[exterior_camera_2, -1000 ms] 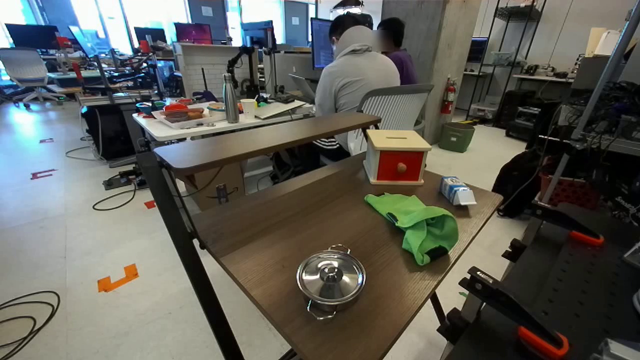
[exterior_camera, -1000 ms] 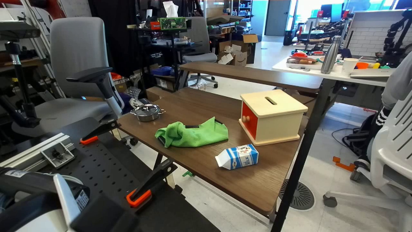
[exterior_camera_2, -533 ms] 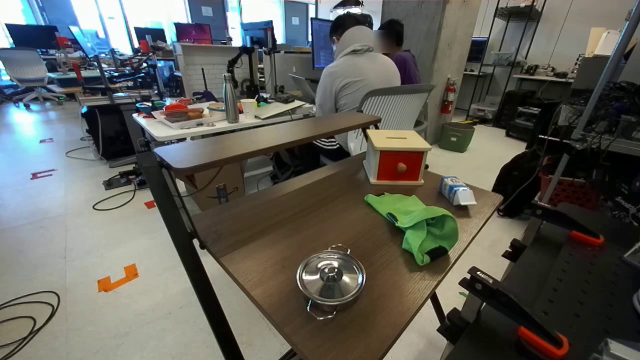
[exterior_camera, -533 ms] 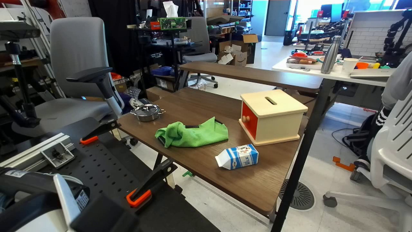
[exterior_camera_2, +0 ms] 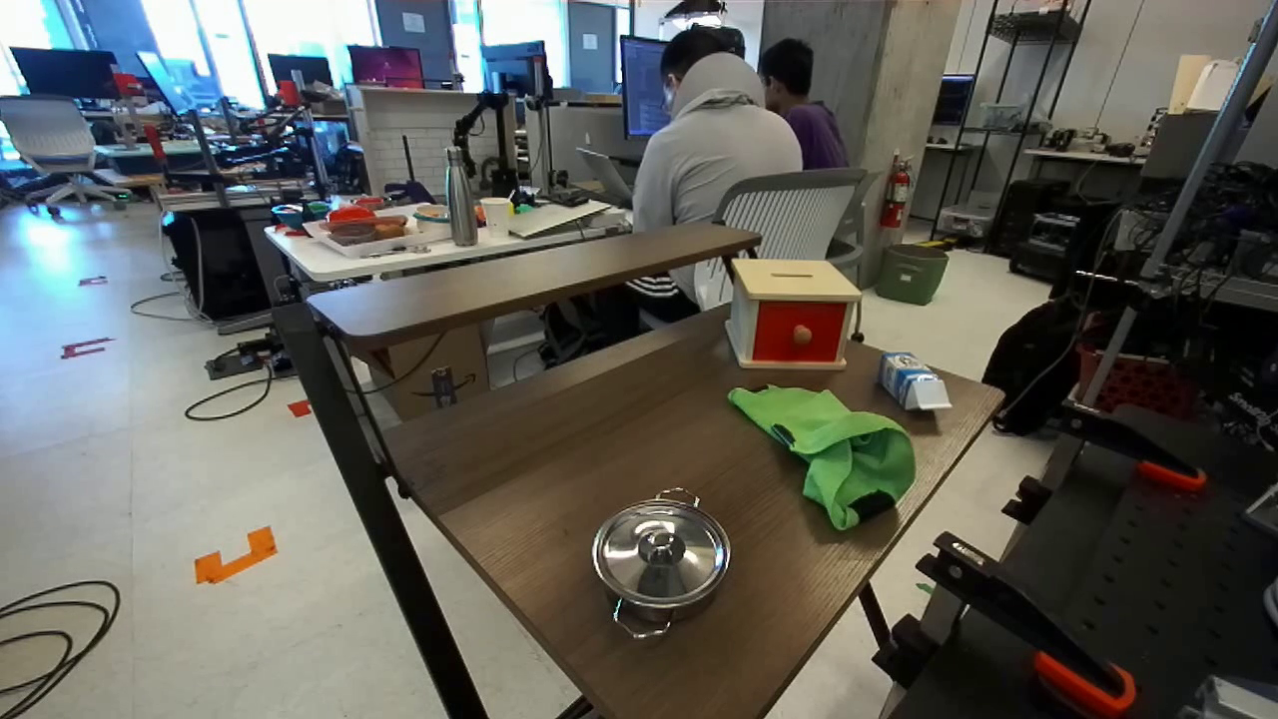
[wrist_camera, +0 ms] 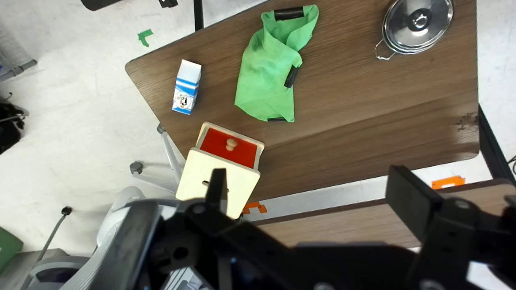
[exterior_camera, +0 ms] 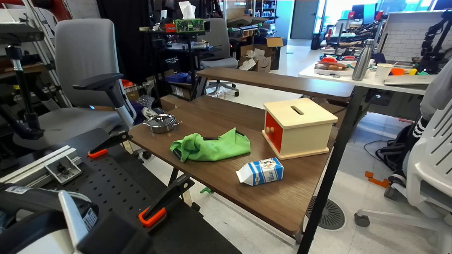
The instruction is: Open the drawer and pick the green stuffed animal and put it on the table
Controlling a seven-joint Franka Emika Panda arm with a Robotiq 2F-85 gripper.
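A pale wooden box with a red drawer stands on the brown table. The drawer is shut and has a round wooden knob. The box's inside is hidden. No green stuffed animal shows; a crumpled green cloth with black strips lies on the table before the drawer, also in the wrist view. My gripper is open and empty, well above the table. In the wrist view, its left finger overlaps the box top. The exterior views do not show the gripper.
A blue and white milk carton lies near the box. A lidded metal pot stands at the table's opposite end. A raised brown shelf runs along one long side. A black bench with orange-tipped clamps borders the other side.
The arm and the things on the table have not visibly moved. A seated person in purple in the background has shifted slightly to the right.
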